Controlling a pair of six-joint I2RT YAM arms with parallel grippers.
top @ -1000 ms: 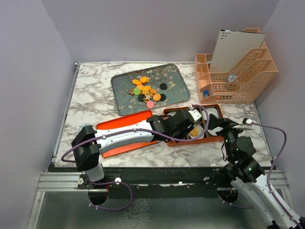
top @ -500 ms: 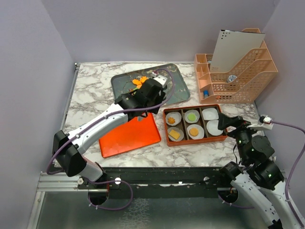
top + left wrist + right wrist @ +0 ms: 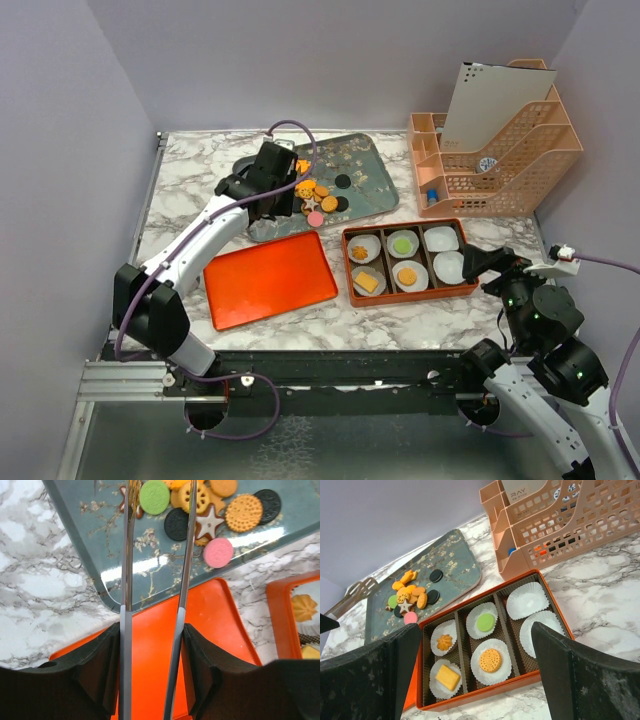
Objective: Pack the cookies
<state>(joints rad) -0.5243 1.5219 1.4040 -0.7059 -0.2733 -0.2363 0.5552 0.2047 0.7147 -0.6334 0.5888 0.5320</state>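
Observation:
The cookies [image 3: 315, 195] lie in a loose pile on a grey-green floral tray [image 3: 365, 180]: green [image 3: 155, 496], black [image 3: 176, 524], star [image 3: 208, 522], pink [image 3: 218, 552] and orange ones. My left gripper [image 3: 272, 170] hangs over the tray's left end, shut on metal tweezers [image 3: 125, 580]. Their arms stand apart on either side of the green cookie, and their tips run off the top edge of the left wrist view. The orange box [image 3: 405, 260] holds a flower-shaped cookie [image 3: 444, 642], a yellow square [image 3: 447, 677], a green one [image 3: 485, 622] and a round orange one [image 3: 490, 660] in paper cups. My right gripper [image 3: 490, 262] is open beside the box's right end.
The box's orange lid [image 3: 268, 278] lies flat to the left of the box, near the tray's front edge. Two paper cups [image 3: 527, 600] at the box's right end hold nothing. A pink mesh organiser [image 3: 495, 150] stands at the back right. Purple walls close in the table.
My left arm has swung from over the box back to the tray, then further to its left end, with the tweezers in it. The right arm has drawn back slightly to the right.

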